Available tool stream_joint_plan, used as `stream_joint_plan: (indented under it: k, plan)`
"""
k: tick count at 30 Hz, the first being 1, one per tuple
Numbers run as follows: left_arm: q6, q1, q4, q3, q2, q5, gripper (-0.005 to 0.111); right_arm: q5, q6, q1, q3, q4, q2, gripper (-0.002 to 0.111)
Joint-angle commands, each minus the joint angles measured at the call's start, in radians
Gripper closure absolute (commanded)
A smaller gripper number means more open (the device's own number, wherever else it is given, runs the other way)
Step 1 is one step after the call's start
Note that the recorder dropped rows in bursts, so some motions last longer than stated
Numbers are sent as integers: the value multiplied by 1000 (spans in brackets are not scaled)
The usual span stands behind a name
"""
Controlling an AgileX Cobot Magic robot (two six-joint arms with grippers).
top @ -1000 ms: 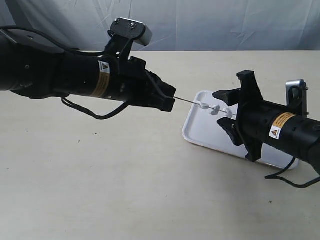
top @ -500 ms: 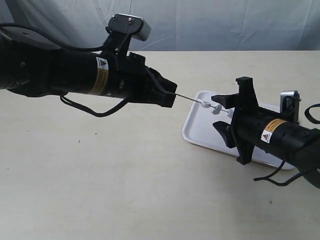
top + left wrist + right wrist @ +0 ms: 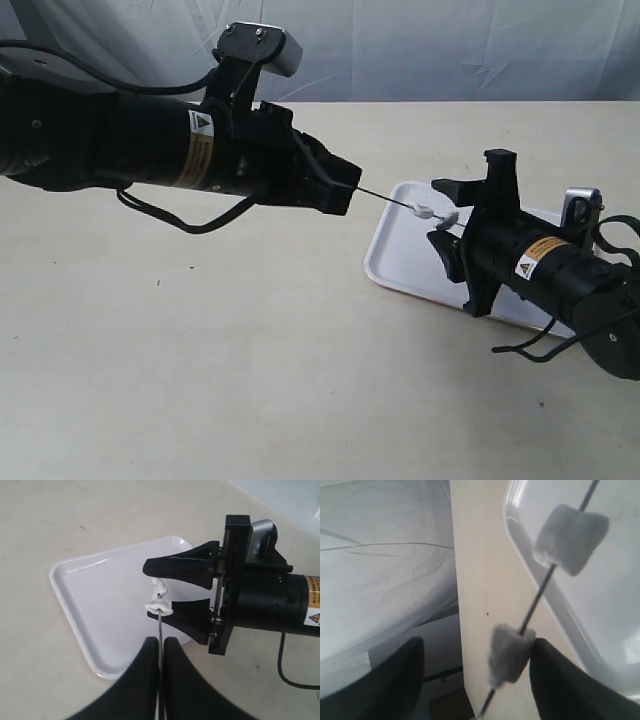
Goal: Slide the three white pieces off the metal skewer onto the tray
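Pale beige surface [image 3: 250, 380] spreads under both arms, with wrinkled white cloth [image 3: 450, 50] hanging behind it. Above it the metal skewer [image 3: 385, 199] [image 3: 160, 630] [image 3: 540, 592] is held in the air and slopes slightly down from left to right in the exterior view. Its far end reaches over the tray [image 3: 395, 265] [image 3: 95, 605] [image 3: 610, 595]. Two of the white pieces [image 3: 424, 212] [image 3: 159, 609] [image 3: 570, 537] show threaded on the rod, set a little apart from each other; a third cannot be made out. Both visible chunks are off the tray, hanging above its end nearest the left arm. The left end effector [image 3: 335, 205] [image 3: 160, 642] is pressed together on the skewer's near end, the rod running out between its black fingertips. The right end effector [image 3: 434, 211] [image 3: 150, 590] [image 3: 477, 680] has its fingers spread wide apart on either side of the rod, gripping nothing, and one chunk sits between them just beside one finger. The tray lies flat on the surface below the right arm
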Motion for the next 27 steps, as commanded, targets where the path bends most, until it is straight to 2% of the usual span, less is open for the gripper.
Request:
stream_joint_plan:
  k: [1,6,13,15,19,27]
  plan:
    - [0,2,-3,4,-7,-6,107,-2,3,0,-44,-32,19,53]
    - [0,2,19,4,-7,14,107,2,3,0,-49,-35,19,71]
    - [0,2,23,4,-7,23,107,34,3,0,-49,-51,19,73]
    - [0,2,25,4,-7,27,107,34,3,0,-49,-61,19,81]
    - [0,2,25,4,-7,36,107,34,-5,0,-49,-78,15,108]
    - [0,2,32,4,-7,38,107,30,-73,0,-49,-81,15,109]
